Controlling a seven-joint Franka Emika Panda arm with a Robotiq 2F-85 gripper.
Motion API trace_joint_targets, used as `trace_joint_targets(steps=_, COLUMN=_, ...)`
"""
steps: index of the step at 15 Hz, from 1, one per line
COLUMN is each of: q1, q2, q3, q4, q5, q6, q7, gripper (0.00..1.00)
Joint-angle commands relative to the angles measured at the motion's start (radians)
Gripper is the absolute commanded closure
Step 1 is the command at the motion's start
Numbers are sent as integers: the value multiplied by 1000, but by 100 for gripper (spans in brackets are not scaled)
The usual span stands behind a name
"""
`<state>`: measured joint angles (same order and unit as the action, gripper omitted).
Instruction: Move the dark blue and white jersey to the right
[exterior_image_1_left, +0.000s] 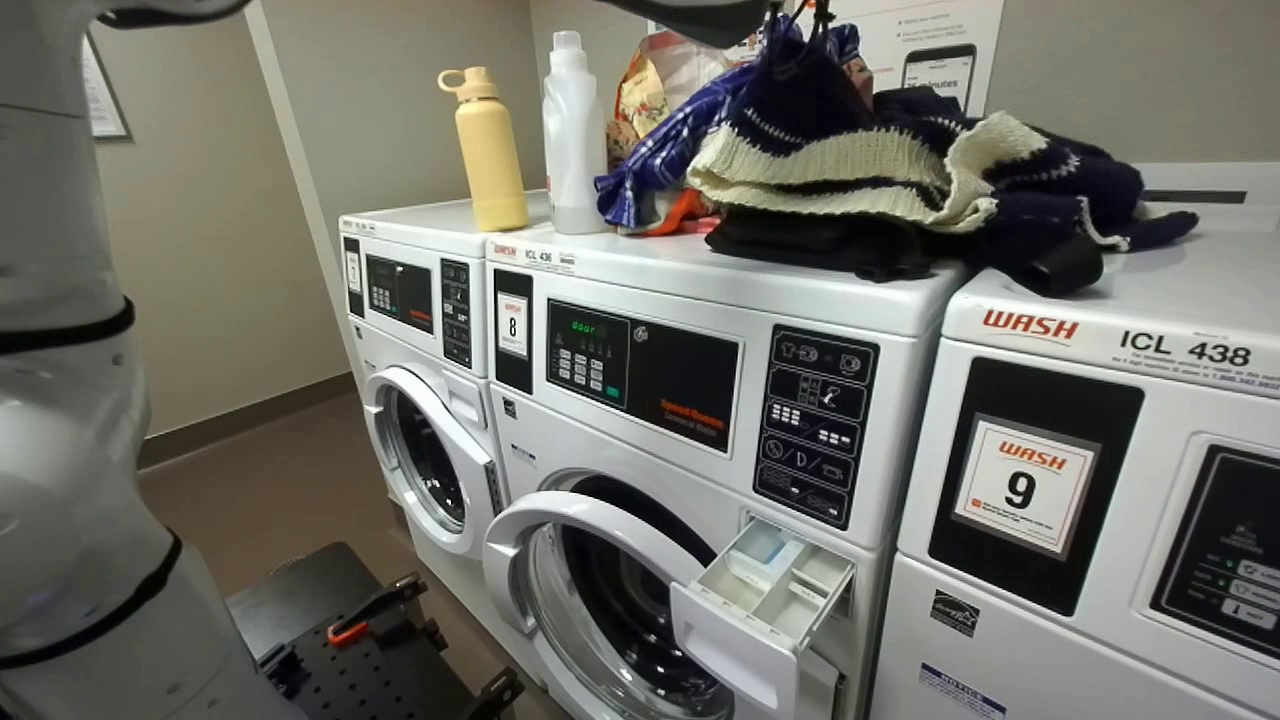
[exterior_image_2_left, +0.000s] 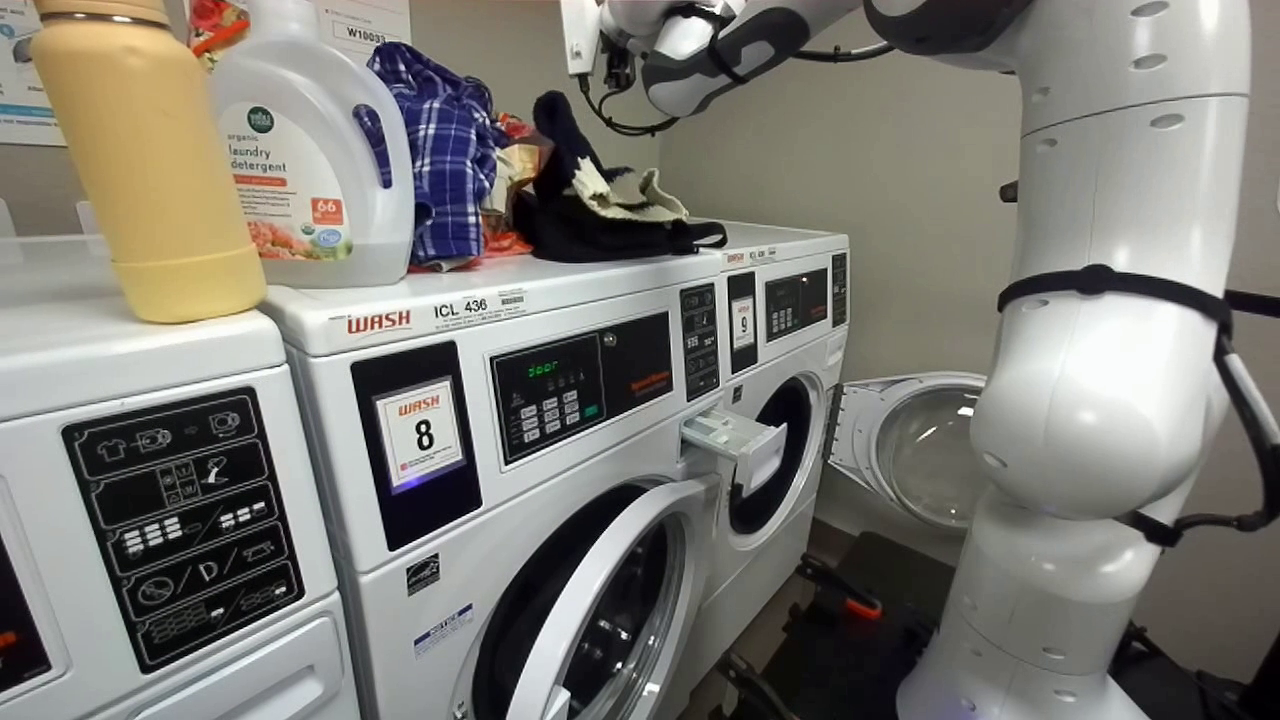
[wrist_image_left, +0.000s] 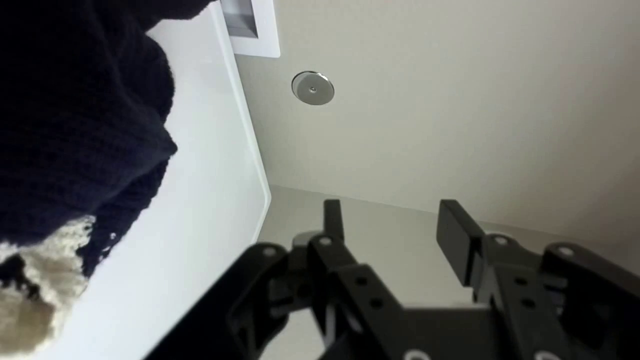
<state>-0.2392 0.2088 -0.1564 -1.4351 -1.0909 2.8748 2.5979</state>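
Wrist view: gripper (wrist_image_left: 392, 225) fingers apart; bare washer top (wrist_image_left: 210, 190) between jersey (wrist_image_left: 75, 115) and edge (wrist_image_left: 248, 125). Wall disc (wrist_image_left: 313, 88) shows only there (detergent label (exterior_image_2_left: 285, 185) only in an exterior view).

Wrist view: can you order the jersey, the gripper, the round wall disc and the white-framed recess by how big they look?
Largest, not ranked: jersey and gripper; both run out of frame, and nearness leaves their order unsure.
Next: white-framed recess, cut off at the top.
Smallest: round wall disc.
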Motion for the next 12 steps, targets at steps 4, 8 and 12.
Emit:
trace_joint_targets(steps=4, q1=46, q2=-213, q3=26, q4=-160, q5=-91, q6=6, q7=-26, gripper=0)
trace_joint_targets(steps=8, q1=104, q2=-369, q3=88, q4=-299, q5=-59, q6=-14, q7=-190, gripper=0)
trace_joint_targets(steps=12, q1=180, q2=-503, q3=135, q4=-419, q5=30, q6=-69, q7=-386, gripper=0)
